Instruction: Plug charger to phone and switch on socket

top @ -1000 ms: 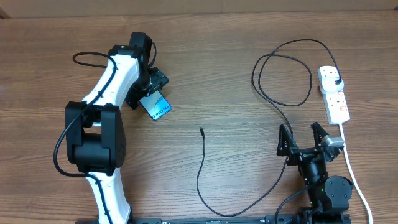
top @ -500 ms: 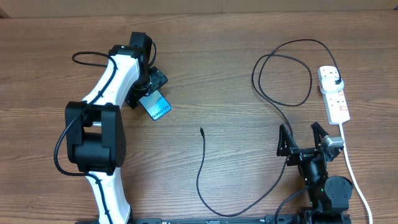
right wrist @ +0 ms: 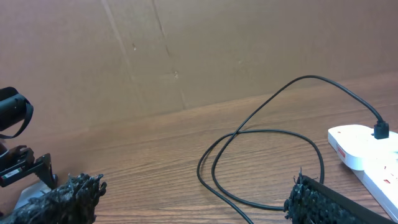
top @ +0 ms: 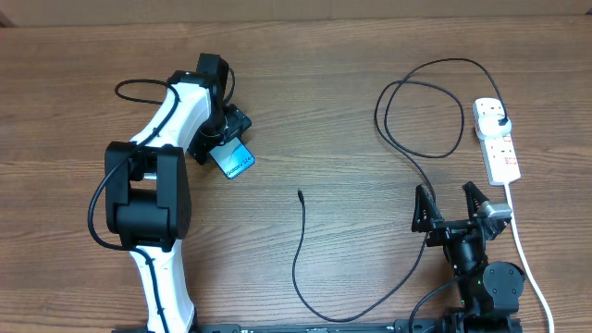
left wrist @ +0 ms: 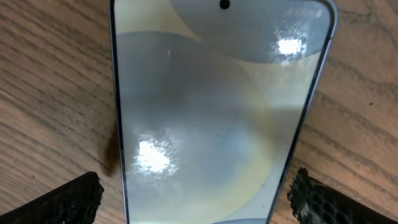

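Wooden desk [top: 324, 111] carries the phone [top: 233, 159] left of centre toward the far edge, lying flat with its screen up. The left tool [top: 222, 139] is over it, jaws wide to either side of its edges. The right tool [top: 448, 199], near the near-right corner, is spread wide and holds nothing. The charger [top: 301, 250] loops across the right half. Its plug [top: 500, 121] sits in the far outlet of the socket [top: 502, 157] by the right edge, and its connector tip [top: 300, 193] lies loose mid-desk.

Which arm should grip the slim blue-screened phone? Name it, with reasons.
Left. The open left gripper straddles the slim blue-screened phone; the right gripper sits far off, by the white power strip.
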Motion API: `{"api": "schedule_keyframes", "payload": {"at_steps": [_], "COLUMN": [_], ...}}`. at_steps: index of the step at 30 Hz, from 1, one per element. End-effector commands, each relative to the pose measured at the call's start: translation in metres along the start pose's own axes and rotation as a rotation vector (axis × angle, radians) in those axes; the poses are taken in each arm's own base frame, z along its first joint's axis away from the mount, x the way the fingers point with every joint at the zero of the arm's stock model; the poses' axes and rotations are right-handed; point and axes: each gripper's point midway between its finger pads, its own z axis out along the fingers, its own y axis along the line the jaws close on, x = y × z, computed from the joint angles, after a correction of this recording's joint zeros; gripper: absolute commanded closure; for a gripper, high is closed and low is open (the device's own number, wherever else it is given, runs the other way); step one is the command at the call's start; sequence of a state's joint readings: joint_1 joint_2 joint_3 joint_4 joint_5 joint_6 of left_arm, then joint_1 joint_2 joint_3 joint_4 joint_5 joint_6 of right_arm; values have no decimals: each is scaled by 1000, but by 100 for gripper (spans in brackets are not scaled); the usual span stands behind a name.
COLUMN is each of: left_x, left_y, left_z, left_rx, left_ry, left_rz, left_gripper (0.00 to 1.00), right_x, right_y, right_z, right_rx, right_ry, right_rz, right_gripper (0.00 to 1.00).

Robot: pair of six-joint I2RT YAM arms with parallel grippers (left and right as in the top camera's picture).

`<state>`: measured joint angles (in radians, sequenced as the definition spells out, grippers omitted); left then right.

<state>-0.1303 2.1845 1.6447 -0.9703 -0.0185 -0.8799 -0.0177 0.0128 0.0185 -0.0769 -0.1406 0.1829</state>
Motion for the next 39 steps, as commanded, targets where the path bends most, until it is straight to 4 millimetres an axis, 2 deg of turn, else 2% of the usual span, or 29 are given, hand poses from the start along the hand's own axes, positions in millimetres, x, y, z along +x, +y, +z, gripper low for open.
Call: {"api": "schedule_keyframes", "payload": {"at_steps": [1,39], "left_x": [-4,1], "left_y": [-3,-2], "left_z": [3,8], "left_rx": [10,-14], "left_ry": [2,-6], "left_rz": [13,12], "left_gripper": [0,0], "right_x": [2,2], "right_y": [-1,-1], "right_z": [0,0], "right_rx": [5,5], "right_ry": [-4,-4], "right_rz": [-1,-1], "right_gripper": [0,0]}}
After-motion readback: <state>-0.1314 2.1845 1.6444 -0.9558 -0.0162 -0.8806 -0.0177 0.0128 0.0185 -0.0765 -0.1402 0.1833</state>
